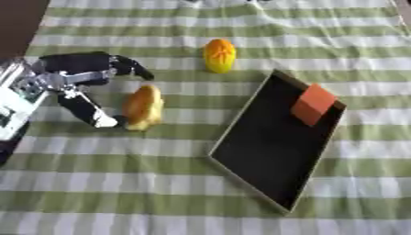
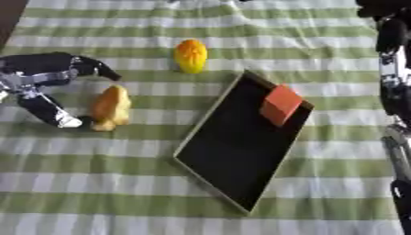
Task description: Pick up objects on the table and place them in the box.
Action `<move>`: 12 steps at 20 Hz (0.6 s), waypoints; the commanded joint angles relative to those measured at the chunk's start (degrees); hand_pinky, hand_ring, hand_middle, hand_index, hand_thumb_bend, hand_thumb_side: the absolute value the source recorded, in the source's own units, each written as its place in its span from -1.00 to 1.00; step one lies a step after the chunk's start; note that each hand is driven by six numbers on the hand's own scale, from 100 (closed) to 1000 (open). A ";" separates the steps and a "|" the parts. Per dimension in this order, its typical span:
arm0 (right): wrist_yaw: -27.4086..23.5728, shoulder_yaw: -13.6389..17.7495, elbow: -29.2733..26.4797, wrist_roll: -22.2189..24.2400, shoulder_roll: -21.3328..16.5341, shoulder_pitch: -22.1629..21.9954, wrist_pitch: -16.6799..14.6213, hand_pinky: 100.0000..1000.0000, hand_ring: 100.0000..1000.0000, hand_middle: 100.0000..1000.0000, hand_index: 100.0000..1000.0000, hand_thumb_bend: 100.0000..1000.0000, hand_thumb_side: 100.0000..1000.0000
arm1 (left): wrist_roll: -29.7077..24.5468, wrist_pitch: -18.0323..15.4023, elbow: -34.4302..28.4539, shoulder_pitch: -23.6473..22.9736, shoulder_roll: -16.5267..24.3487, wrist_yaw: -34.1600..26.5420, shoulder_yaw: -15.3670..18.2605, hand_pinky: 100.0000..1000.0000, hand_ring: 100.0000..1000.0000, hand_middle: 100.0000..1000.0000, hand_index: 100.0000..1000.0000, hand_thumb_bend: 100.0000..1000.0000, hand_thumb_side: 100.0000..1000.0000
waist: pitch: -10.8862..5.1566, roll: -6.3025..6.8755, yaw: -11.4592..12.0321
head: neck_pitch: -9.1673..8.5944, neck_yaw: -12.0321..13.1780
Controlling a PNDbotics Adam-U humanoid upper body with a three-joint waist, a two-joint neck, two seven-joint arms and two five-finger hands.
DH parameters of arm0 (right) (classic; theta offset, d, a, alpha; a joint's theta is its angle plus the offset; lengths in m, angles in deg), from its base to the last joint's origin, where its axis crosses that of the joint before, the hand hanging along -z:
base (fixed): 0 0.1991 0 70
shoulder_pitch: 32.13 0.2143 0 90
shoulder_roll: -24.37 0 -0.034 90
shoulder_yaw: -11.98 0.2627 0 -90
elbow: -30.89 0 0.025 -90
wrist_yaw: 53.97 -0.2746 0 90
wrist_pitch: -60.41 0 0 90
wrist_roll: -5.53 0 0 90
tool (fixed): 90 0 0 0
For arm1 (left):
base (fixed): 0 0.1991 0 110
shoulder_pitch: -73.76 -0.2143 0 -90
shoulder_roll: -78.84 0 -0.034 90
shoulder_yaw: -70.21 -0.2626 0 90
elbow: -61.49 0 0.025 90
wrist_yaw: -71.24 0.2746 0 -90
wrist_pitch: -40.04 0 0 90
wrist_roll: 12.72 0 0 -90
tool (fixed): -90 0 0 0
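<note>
A flat black box (image 1: 269,151) with a pale rim lies askew right of centre, and an orange-red block (image 1: 313,104) rests in its far corner. A yellow-orange rounded object (image 1: 219,55) stands on the cloth beyond the box's far end. A longer yellow-brown object (image 1: 143,108) lies left of the box. My left hand (image 1: 76,75) is open beside it: its fingers (image 1: 132,68) arch over the object's far end, and the thumb (image 1: 90,111) reaches down to its near left side. My right arm (image 2: 391,69) runs along the right edge; its hand is unclear.
A green and white striped cloth (image 1: 160,183) covers the table. A dark strip (image 1: 20,23) beyond the cloth's edge shows at the far left corner.
</note>
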 commanded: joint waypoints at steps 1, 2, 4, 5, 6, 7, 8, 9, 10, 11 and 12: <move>-0.90 -0.05 -0.88 0.59 -0.51 0.25 0.52 0.89 0.60 0.12 0.52 -1.00 -0.18 | -1.49 -3.20 1.04 1.51 0.32 2.92 0.69 0.72 0.81 0.64 0.90 -0.18 -0.78 | -1.35 0.10 -0.07 | -0.23 0.11; -1.06 -0.05 -0.88 0.72 -0.50 0.23 0.65 0.89 0.60 0.11 0.52 -1.00 -0.18 | -1.24 -3.65 1.53 1.67 0.13 3.75 0.58 0.73 0.82 0.64 0.90 -0.15 -0.77 | -1.35 0.16 -0.08 | -0.20 0.12; -1.31 -0.03 -0.88 0.90 -0.52 0.22 0.82 0.89 0.60 0.11 0.52 -1.00 -0.18 | -0.68 -4.49 2.45 2.08 -0.30 5.32 0.35 0.73 0.82 0.63 0.89 -0.11 -0.76 | -1.38 0.27 -0.10 | -0.16 0.12; -1.44 -0.06 -0.88 0.94 -0.52 0.24 0.88 0.89 0.60 0.11 0.52 -1.00 -0.18 | -0.36 -4.79 2.91 2.24 -0.52 6.19 0.24 0.73 0.82 0.62 0.89 -0.10 -0.70 | -1.38 0.32 -0.13 | -0.20 0.14; -1.56 -0.12 -0.88 1.00 -0.54 0.25 0.94 0.89 0.60 0.11 0.52 -1.00 -0.18 | -0.04 -5.03 3.40 2.35 -0.76 7.08 0.14 0.74 0.82 0.62 0.88 -0.09 -0.69 | -1.39 0.35 -0.17 | -0.26 0.16; -1.66 -0.19 -0.88 1.11 -0.56 0.26 0.99 0.89 0.60 0.11 0.52 -1.00 -0.18 | 0.25 -5.22 3.90 2.41 -1.01 7.91 0.05 0.74 0.82 0.62 0.88 -0.09 -0.68 | -1.40 0.39 -0.21 | -0.30 0.19; -1.72 -0.25 -0.88 1.22 -0.57 0.26 1.03 0.89 0.60 0.11 0.52 -1.00 -0.18 | 0.53 -5.39 4.37 2.44 -1.23 8.60 0.00 0.73 0.81 0.61 0.87 -0.09 -0.67 | -1.40 0.42 -0.24 | -0.31 0.21; -1.79 -0.32 -0.88 1.32 -0.55 0.26 1.09 0.89 0.60 0.11 0.52 -1.00 -0.18 | 0.78 -5.49 4.89 2.43 -1.45 9.28 -0.02 0.72 0.81 0.61 0.86 -0.10 -0.65 | -1.40 0.47 -0.29 | -0.28 0.23; -1.85 -0.35 -0.88 1.38 -0.51 0.27 1.16 0.89 0.60 0.11 0.52 -1.00 -0.18 | 1.00 -5.54 5.45 2.40 -1.65 9.90 -0.01 0.71 0.80 0.60 0.85 -0.13 -0.64 | -1.41 0.50 -0.34 | -0.28 0.23; -1.91 -0.36 -0.88 1.41 -0.46 0.27 1.23 0.89 0.60 0.11 0.52 -1.00 -0.18 | 1.23 -5.59 5.95 2.35 -1.83 10.37 0.00 0.70 0.80 0.59 0.83 -0.17 -0.63 | -1.40 0.53 -0.39 | -0.29 0.23; -1.94 -0.35 -0.88 1.42 -0.42 0.26 1.30 0.89 0.60 0.11 0.52 -1.00 -0.18 | 1.41 -5.67 6.31 2.31 -1.96 10.64 0.00 0.69 0.79 0.57 0.81 -0.20 -0.63 | -1.40 0.54 -0.42 | -0.28 0.22</move>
